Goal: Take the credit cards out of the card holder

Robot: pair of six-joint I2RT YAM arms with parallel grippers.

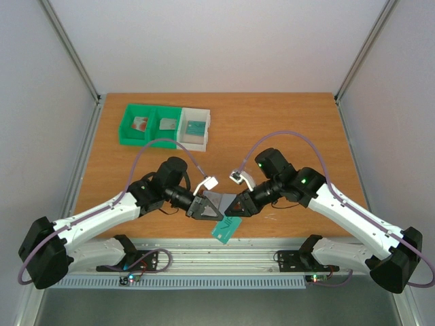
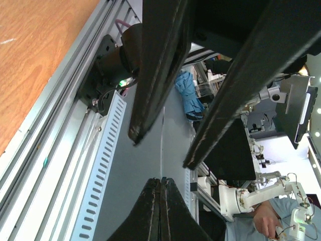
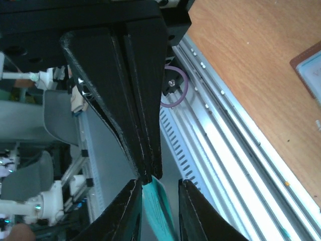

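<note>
Far left on the worktop (image 1: pixel 285 115), your two green bins (image 1: pixel 146 140) and the white bin (image 1: pixel 192 144) each hold one card: a white card with a red mark (image 1: pixel 141 123), a greyish card (image 1: pixel 167 124) and a greenish card (image 1: pixel 195 128).

Your left gripper (image 2: pixel 161 186) has its fingers pinched fully together. The right wrist view shows the top end of the teal credit card (image 3: pixel 155 211) at their tips, so I judge that they hold it. The card hangs over the near rail (image 1: pixel 224 255).

Your right gripper (image 3: pixel 160 183) has its fingers narrow on either side of that card. One looks to be against it and the other shows a sliver of gap, so they have not clamped yet.

The card holder (image 3: pixel 310 69) lies flat on the worktop near the middle, apart from both grippers. I cannot tell whether any card remains inside it.

Risks from here:
- If the left fingers let go before the right ones bite, the card drops onto the rail or off the worktop edge.
- A one-sided touch could twist the thin card out of the pinch.
- If both grippers pull at once, the card may bend.

Count:
- three bins
- four cards in view, three binned and one in the air
- one card holder
- two grippers
</note>
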